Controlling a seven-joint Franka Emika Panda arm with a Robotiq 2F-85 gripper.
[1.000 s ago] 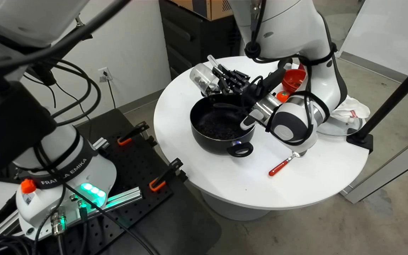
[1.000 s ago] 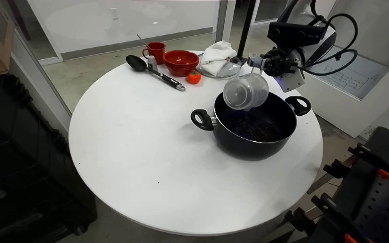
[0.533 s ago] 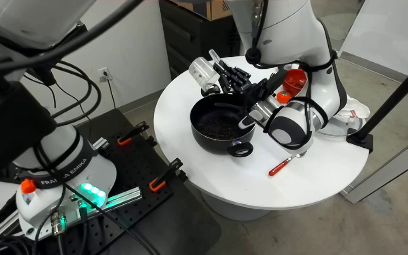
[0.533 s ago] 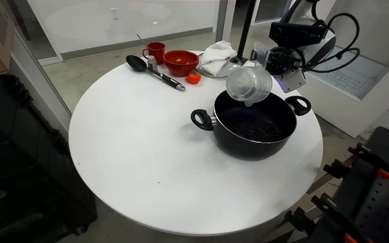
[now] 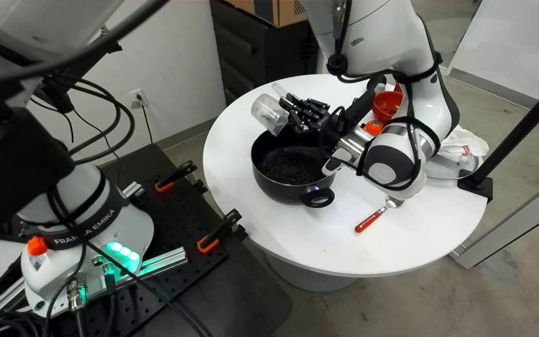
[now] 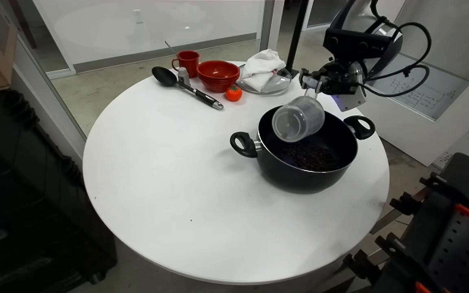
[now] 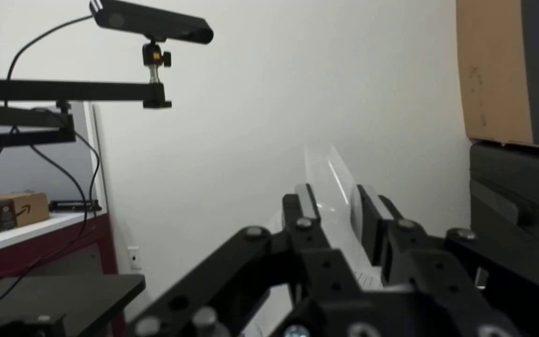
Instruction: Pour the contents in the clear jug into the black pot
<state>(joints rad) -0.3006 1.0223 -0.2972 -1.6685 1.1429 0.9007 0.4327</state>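
Note:
The clear jug point(image 6: 298, 119) is held tilted in the air over the pot's edge; it also shows in an exterior view point(image 5: 268, 113). A few dark specks seem to show in it. My gripper point(image 6: 311, 79) is shut on the jug's handle. In the wrist view the handle point(image 7: 332, 206) sits between the finger pads of the gripper point(image 7: 337, 210); the jug's body is mostly hidden there. The black pot point(image 6: 299, 179) stands upright on the table with small dark pieces on its floor; it also shows in an exterior view point(image 5: 274, 187), partly hidden by my arm.
On the white table point(image 6: 169, 195) are a black ladle point(image 6: 202, 97), a red mug point(image 6: 189, 64), a grey shaker point(image 6: 183, 76), stacked red bowls point(image 6: 218, 77), a tomato point(image 6: 233, 93), and a glass lid point(image 6: 277, 85) with a white cloth point(image 6: 262, 67). A red-handled spoon point(image 5: 371, 221) lies beside the pot.
The jug rose and tipped half a second ago, and is now lower again with its tilt changed. My gripper and wrist moved with it. The pot has not moved.

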